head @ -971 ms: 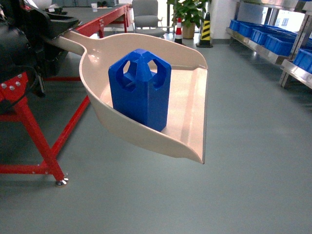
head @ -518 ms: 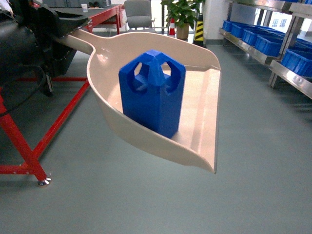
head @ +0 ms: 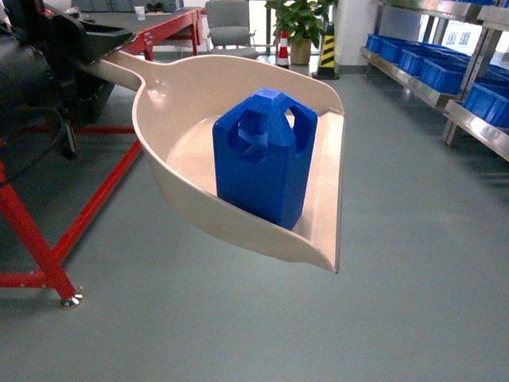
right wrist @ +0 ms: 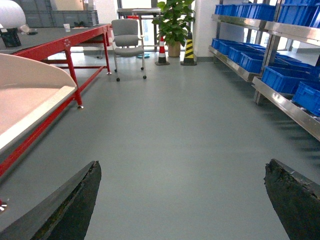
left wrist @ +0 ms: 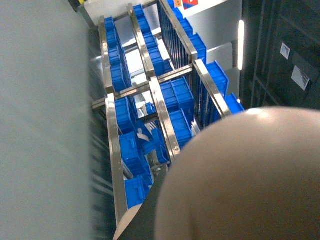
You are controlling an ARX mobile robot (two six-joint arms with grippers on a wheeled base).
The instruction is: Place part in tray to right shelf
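Observation:
The tray [head: 314,215], a beige scoop, hangs in mid-air across the head view. Its long handle runs up left into my left gripper [head: 89,41], which is shut on it. The part [head: 265,157], a bright blue block, stands upright inside the tray near its right wall. In the left wrist view the tray's underside [left wrist: 250,180] fills the lower right and hides the jaws. My right gripper [right wrist: 181,167] is open over bare floor, holding nothing. The right shelf [head: 475,121], a steel rack, stands at the right edge.
Blue crates [head: 439,70] fill the rack, which also shows in the right wrist view as the steel shelf [right wrist: 287,107]. A red-framed table [head: 48,239] stands at the left. A grey chair [head: 227,28], a potted plant [head: 301,24] and cones [head: 327,52] are at the back.
The blue part has slid right inside the tray and turned a little. The tray has swung slightly and the background has shifted as the view moved.

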